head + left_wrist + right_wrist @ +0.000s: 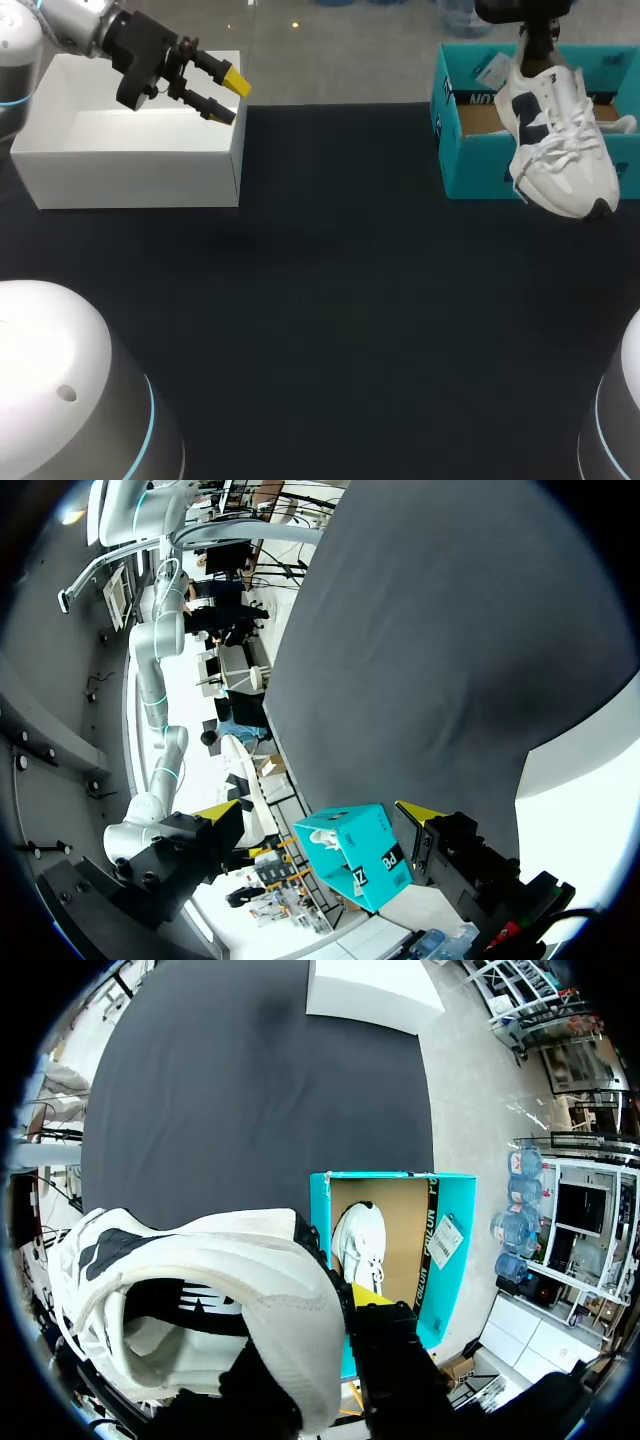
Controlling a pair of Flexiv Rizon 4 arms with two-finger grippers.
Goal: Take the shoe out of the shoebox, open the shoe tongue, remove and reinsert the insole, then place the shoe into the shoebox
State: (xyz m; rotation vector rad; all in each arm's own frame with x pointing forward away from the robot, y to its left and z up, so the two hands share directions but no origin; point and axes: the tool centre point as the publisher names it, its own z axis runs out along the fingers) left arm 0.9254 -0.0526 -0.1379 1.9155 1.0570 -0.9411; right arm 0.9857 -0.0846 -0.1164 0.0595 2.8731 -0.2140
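**My left arm** [62,22]: rounded silver-white casing with thin cyan rings at the joints.

**My left gripper** [228,97]: matt black, angular body. It has two black fingers, each capped in bright yellow. The left wrist view shows round screw heads and a small red mark on its housing.

**My near arm housings** [60,370]: glossy white domes, grey below, each banded by a cyan light ring.

**My right gripper** [360,1305]: black, with one yellow tip showing.

Two white sneakers are counted, one sneaker [555,140] above the one teal shoebox [478,165], another sneaker [360,1245] inside it; one white box [130,165] is seen.
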